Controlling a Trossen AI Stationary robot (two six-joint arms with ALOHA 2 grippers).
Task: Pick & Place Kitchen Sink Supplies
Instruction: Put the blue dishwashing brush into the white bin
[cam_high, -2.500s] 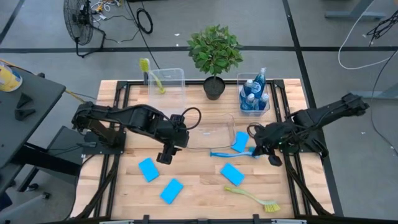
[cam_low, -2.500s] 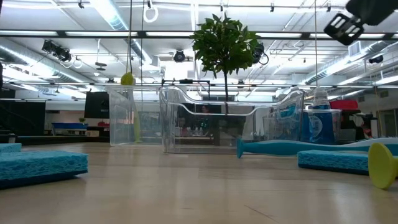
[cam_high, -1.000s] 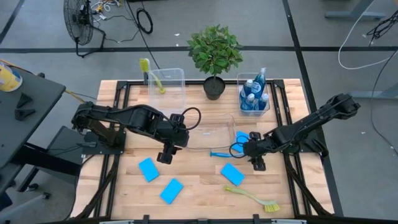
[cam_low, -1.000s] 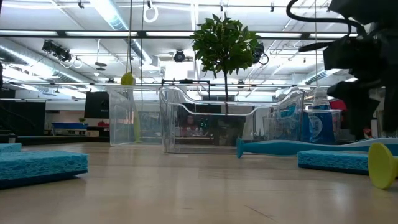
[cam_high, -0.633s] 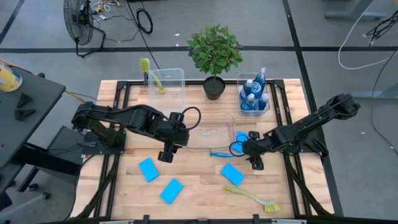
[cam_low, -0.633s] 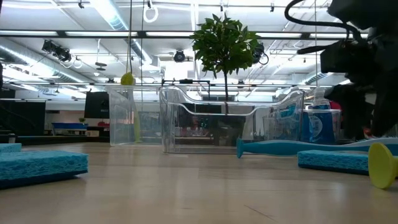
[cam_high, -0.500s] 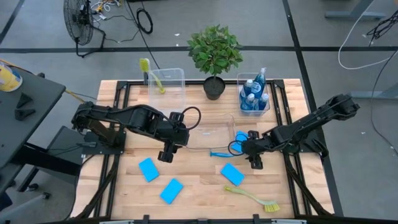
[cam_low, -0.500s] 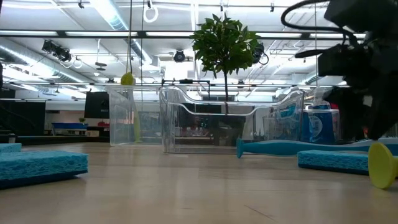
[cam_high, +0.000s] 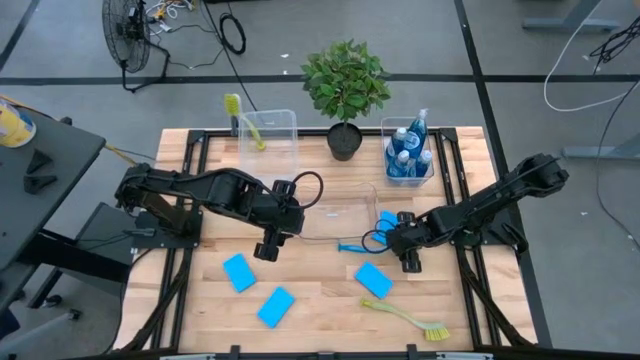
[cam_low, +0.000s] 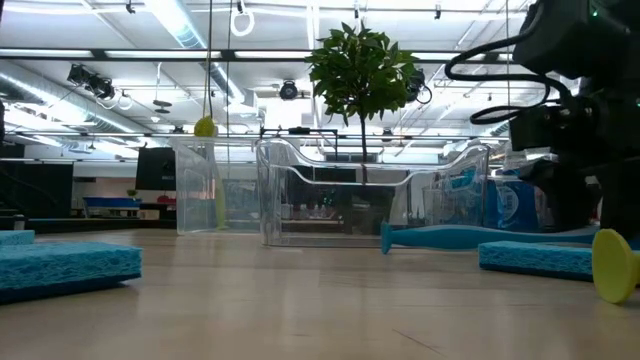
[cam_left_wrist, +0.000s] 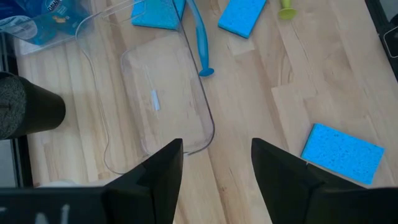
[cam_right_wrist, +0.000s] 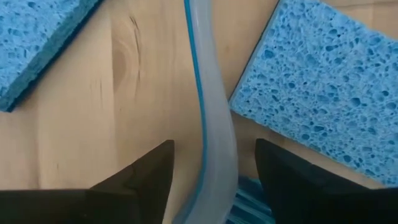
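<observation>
Right gripper (cam_right_wrist: 214, 180), fingers parted, straddles the blue brush (cam_right_wrist: 208, 124) handle without contact, sponges (cam_right_wrist: 323, 93) close either side. Left gripper (cam_left_wrist: 217, 180) hovers open, empty.

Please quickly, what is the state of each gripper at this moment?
Left gripper: open, holding nothing, above the clear bin.
Right gripper: open, fingers on either side of the blue brush handle, not yet gripping.
</observation>
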